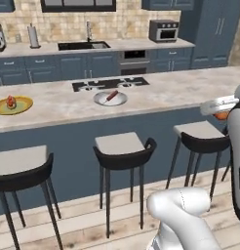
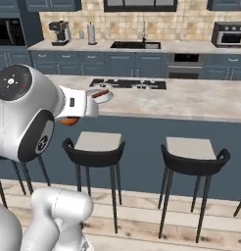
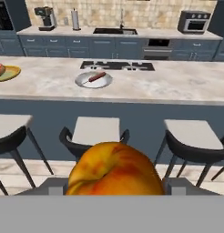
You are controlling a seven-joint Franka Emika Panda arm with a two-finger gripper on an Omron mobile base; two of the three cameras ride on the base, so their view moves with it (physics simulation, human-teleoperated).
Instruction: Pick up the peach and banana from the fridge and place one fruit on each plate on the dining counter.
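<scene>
Peach (image 3: pixel 114 169) sits clamped between the fingers (image 3: pixel 114 185), carried out in front of the stools, short of the table (image 1: pixel 180 90) and w/ its near edge ahead. Held high prob. so it clears the edge on the way in. Grey plate (image 1: pixel 110 98) lies mid-table just before the cooktop (image 1: pixel 110 83), w/ a thin red-brown stick on it; yellow plate (image 1: pixel 12 105) is at the table's left end, some small reddish item on it. Judging from this: transport step, peach half done, a plate next. Banana can't be placed from these views.
</scene>
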